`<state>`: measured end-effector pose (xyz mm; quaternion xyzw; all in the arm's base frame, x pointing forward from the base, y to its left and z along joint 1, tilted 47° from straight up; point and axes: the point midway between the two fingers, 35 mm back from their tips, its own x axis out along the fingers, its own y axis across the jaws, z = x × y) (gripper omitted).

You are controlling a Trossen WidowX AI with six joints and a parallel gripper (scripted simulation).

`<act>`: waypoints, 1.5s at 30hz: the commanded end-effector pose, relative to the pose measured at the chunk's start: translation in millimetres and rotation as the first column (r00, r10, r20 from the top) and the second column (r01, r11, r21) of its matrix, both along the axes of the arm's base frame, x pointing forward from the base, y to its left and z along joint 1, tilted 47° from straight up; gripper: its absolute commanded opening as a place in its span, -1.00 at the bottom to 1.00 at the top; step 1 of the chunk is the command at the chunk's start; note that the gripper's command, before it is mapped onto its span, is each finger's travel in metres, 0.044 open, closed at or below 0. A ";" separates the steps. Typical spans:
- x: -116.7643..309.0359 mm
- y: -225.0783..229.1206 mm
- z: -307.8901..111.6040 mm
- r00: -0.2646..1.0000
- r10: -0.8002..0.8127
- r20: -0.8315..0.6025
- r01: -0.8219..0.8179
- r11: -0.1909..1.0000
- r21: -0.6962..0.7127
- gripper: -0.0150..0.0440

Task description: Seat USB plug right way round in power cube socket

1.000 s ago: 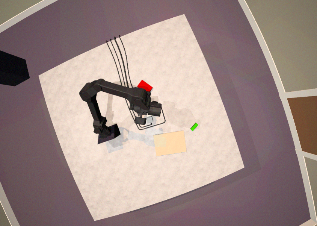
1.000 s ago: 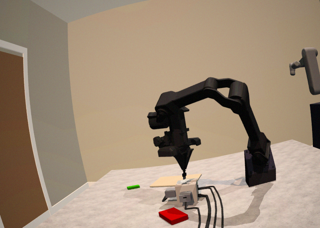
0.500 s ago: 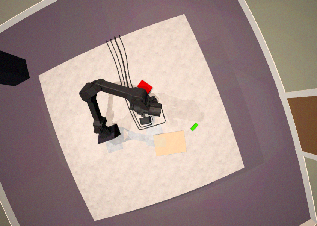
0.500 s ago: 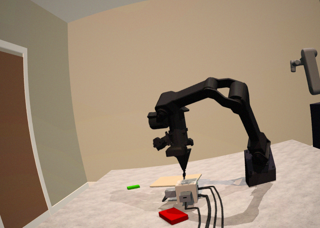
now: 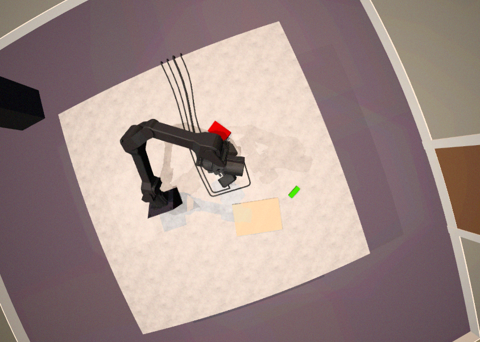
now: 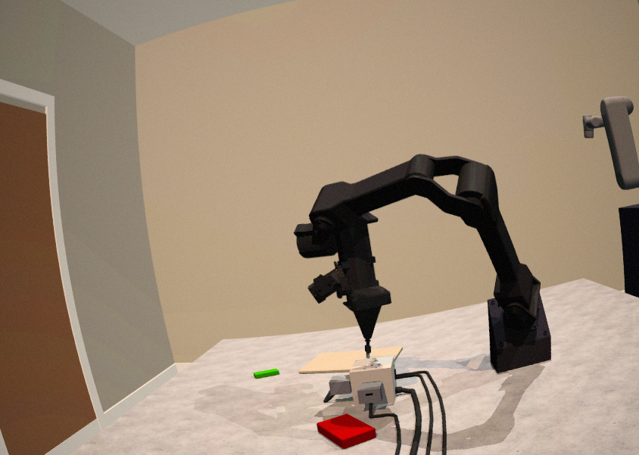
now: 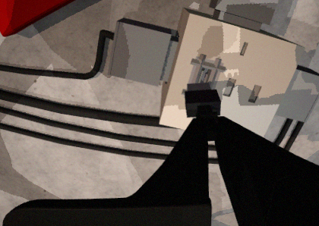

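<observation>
The USB plug (image 6: 367,354) (image 7: 202,103) is above the top of the power cube (image 6: 372,383) (image 7: 266,66), left of the three slots at the wrist view's upper right. The tool (image 6: 367,341) (image 7: 207,127), nearly closed, grips it from above; its long axis looks roughly upright, in line with the tool.

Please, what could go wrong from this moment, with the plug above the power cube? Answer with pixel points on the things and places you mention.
The black gripper (image 6: 367,338) (image 7: 207,127) is shut on the small black USB plug (image 6: 367,347) (image 7: 202,103) directly over the beige power cube (image 6: 372,383) (image 7: 266,67). If turned or lined up badly, the plug could jam again. Pressing down off-centre might tip or slide the cube, perhaps pushing its grey side plug (image 6: 369,393) (image 7: 142,54) towards the flat red block (image 5: 219,130) (image 6: 346,430) (image 7: 34,5).
</observation>
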<state>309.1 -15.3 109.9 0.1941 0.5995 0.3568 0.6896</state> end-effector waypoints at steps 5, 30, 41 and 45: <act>0.0 -0.2 0.0 0.975 0.153 0.161 -0.152 0.988 -0.019 -0.49; 0.0 -0.1 -0.1 0.639 0.537 0.551 -0.523 0.829 -0.201 -0.49; 0.0 -0.1 -0.1 0.394 0.645 0.655 -0.621 0.712 -0.327 -0.49; 0.0 -0.1 -0.1 0.358 0.656 0.665 -0.630 0.695 -0.346 -0.49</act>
